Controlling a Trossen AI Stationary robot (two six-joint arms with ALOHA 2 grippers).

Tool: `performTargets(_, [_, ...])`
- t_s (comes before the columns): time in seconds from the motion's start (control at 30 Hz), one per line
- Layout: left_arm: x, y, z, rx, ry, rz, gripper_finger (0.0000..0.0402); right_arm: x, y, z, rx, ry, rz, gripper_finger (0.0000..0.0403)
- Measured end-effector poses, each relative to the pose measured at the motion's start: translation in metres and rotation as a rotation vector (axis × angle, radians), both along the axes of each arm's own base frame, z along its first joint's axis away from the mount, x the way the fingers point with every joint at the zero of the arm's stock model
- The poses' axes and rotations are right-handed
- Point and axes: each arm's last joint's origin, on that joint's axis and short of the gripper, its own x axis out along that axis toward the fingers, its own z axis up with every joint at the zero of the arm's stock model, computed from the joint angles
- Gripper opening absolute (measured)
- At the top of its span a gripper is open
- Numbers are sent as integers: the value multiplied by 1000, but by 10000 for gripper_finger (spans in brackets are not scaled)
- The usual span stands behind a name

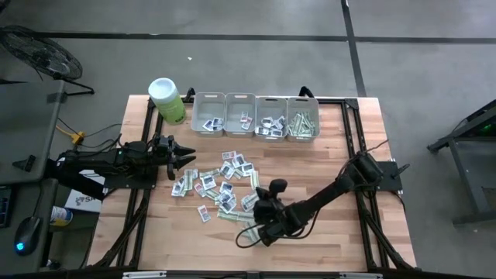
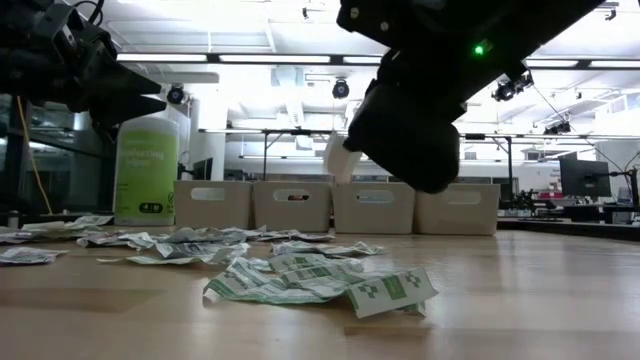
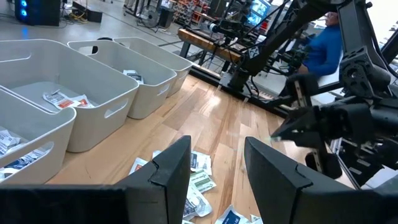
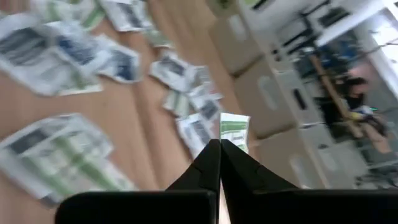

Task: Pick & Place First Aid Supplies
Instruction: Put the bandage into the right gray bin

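From the high view I see the wooden table (image 1: pixel 341 232) with four grey bins (image 1: pixel 256 116) in a row along its far edge and a lime-green canister (image 1: pixel 166 99) with a white lid just left of them. The first aid packets (image 1: pixel 221 184) lie scattered across the middle of the table, and some lie in the bins. My left gripper (image 1: pixel 184 160) sits at the left edge of the scatter, its fingers spread. My right gripper (image 1: pixel 260 203) is at the near right side of the pile.

In the low view the right gripper (image 2: pixel 352 150) hangs above the table, clear of the packets, with a small pale packet (image 2: pixel 336 158) sticking out beside its tip. A green-and-white strip (image 2: pixel 390 290) lies crumpled on the wood nearest the camera. The left gripper (image 2: pixel 135 100) shows at upper left, above the table in front of the canister (image 2: pixel 146 168).

The left wrist view shows its own two fingers (image 3: pixel 168 171) standing apart with nothing between them — packets on the wood (image 3: pixel 199 180) beyond, the bins (image 3: pixel 93 93) beside, and a person in a blue top (image 3: pixel 323 46) in the room behind.

In the right wrist view the fingers (image 4: pixel 208 165) are pressed together on a green-and-white packet (image 4: pixel 234 131) — it stands up from their tips, lifted off the table.
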Motion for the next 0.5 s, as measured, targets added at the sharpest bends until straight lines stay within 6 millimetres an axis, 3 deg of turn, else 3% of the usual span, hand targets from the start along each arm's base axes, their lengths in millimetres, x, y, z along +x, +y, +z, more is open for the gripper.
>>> performTargets(0.23, [0,0,0,0,0,0,150,-7,-10,9,-27,-26,-69,0])
performTargets(0.5, [0,0,0,0,0,0,150,-31,-43,32,-46,53,-216,0])
